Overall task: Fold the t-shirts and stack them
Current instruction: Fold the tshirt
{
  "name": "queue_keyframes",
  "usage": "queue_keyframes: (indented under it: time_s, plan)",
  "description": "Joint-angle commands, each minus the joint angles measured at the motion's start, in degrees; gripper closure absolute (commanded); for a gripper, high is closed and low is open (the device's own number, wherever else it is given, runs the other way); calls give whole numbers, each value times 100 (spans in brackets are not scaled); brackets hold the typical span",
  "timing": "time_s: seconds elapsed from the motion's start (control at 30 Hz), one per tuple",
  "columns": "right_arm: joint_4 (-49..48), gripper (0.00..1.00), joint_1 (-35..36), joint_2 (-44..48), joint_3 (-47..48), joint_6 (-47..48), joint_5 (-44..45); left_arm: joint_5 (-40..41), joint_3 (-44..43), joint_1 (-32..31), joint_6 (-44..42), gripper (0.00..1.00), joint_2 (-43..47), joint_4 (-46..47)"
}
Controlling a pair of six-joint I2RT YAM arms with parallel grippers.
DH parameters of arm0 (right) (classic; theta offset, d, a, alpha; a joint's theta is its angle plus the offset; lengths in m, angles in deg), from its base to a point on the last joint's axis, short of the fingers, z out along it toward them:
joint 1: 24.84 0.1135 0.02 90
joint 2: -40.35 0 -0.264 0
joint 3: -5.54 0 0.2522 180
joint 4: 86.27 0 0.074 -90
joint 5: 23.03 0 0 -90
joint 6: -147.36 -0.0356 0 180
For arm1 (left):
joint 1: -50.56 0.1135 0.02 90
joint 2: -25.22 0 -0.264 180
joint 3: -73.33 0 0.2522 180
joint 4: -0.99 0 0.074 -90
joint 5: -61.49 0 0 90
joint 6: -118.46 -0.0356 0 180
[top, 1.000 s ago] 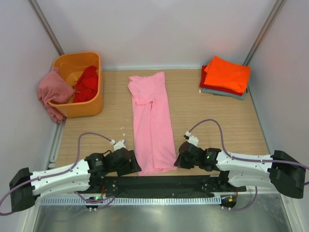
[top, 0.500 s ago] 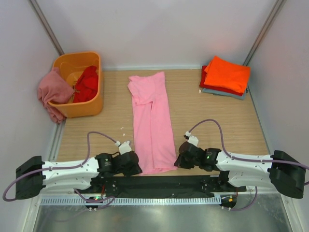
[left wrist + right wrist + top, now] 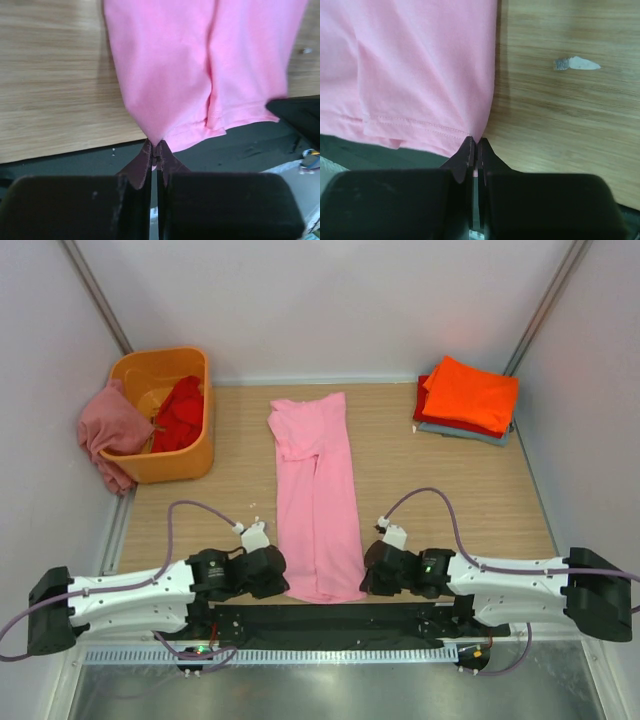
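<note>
The left gripper (image 3: 156, 150) and right gripper (image 3: 475, 149) each clench a near hem corner of the light pink t-shirt (image 3: 315, 500) on the wooden table (image 3: 450, 500); far left, an orange tub (image 3: 180, 462) holds a red shirt (image 3: 180, 412), a dusty rose shirt (image 3: 108, 430) draped over its rim; far right, a folded stack (image 3: 466, 398), lower layers mostly hidden

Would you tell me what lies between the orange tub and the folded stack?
In the top view, only the far end of the pink t-shirt, with bare table either side.
</note>
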Motion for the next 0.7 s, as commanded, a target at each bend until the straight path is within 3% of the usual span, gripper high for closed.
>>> queue_keyframes:
  time_s: [0.0, 0.13, 0.3, 0.5, 0.67]
  plan:
    - [810, 99, 55, 24, 783, 35, 598, 784, -832, -28, -76, 100, 216, -1052]
    - [1260, 99, 11, -256, 1792, 404, 986, 1136, -1511, 103, -480, 100, 225, -1562]
    - [1507, 99, -585, -766, 2621, 1116, 995, 987, -2118, 674, -1183, 100, -73, -1642]
    - [1357, 99, -1613, -1232, 3289, 1923, 538, 181, -2504, 2148, -2334, 100, -486, -1326]
    - [1375, 99, -2124, -1803, 3983, 2426, 293, -375, -3048, 2968, -3108, 100, -1329, -992]
